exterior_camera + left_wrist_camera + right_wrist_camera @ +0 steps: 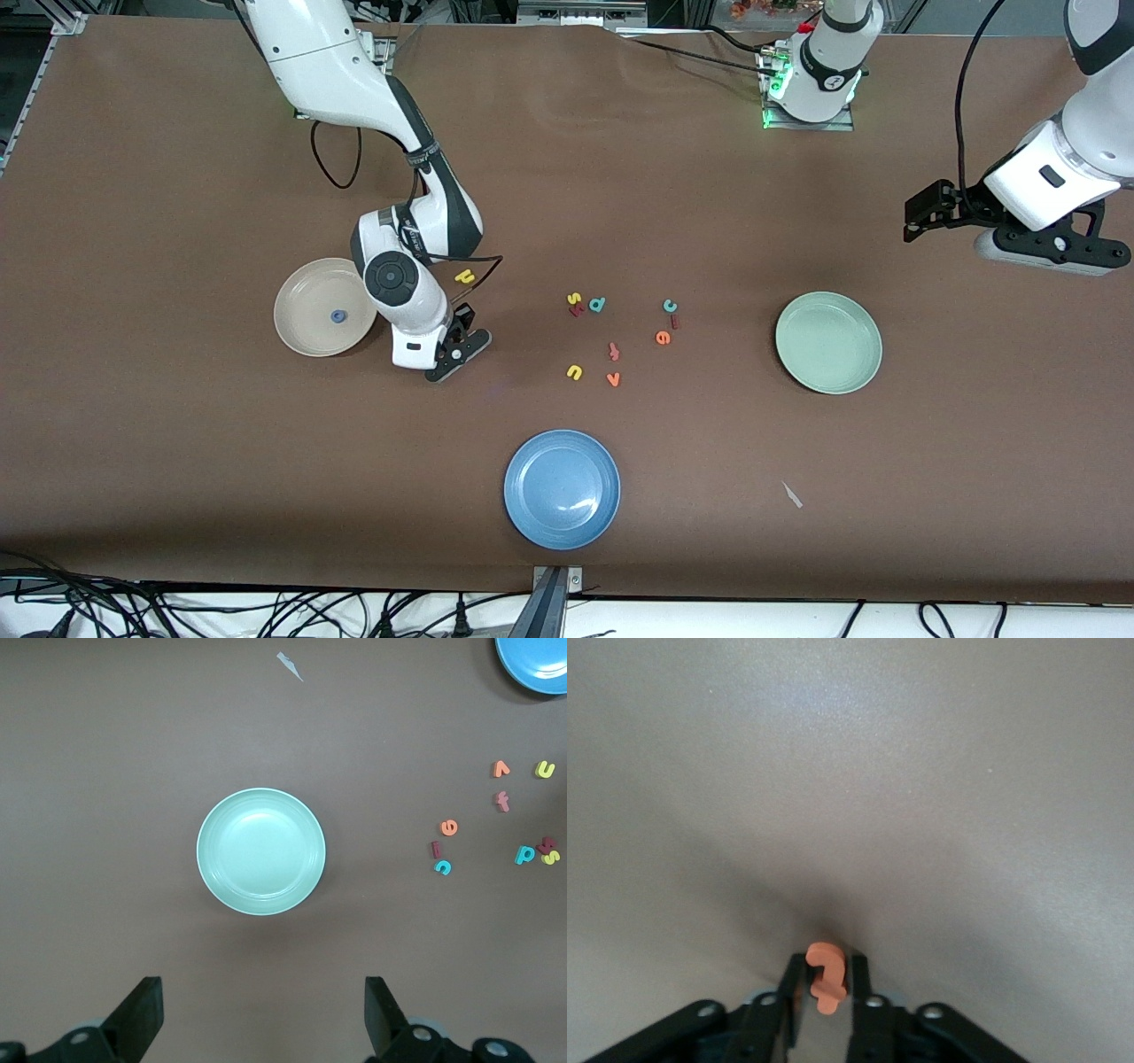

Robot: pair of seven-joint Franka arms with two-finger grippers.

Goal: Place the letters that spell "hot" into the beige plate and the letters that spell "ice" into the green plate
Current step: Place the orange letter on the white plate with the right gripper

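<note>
My right gripper [461, 332] is low over the table beside the beige plate [306, 332], closing on an orange t [826, 979] that stands between its fingers [793, 979]. The blue o [338, 315] lies in the beige plate. A yellow h [464, 276] lies by the right wrist. The teal c [671, 306], dark red i [676, 322] and orange e [663, 338] lie together on the table, toward the green plate [828, 342]. That plate [260, 851] holds nothing. My left gripper [917, 217] waits open above the left arm's end of the table [263, 992].
A blue plate [562, 488] sits nearest the front camera. Loose letters lie mid-table: a yellow s [574, 299], a teal d [598, 305], a reddish letter [613, 352], a yellow u [574, 372] and an orange v [612, 379]. A paper scrap [791, 494] lies near the front edge.
</note>
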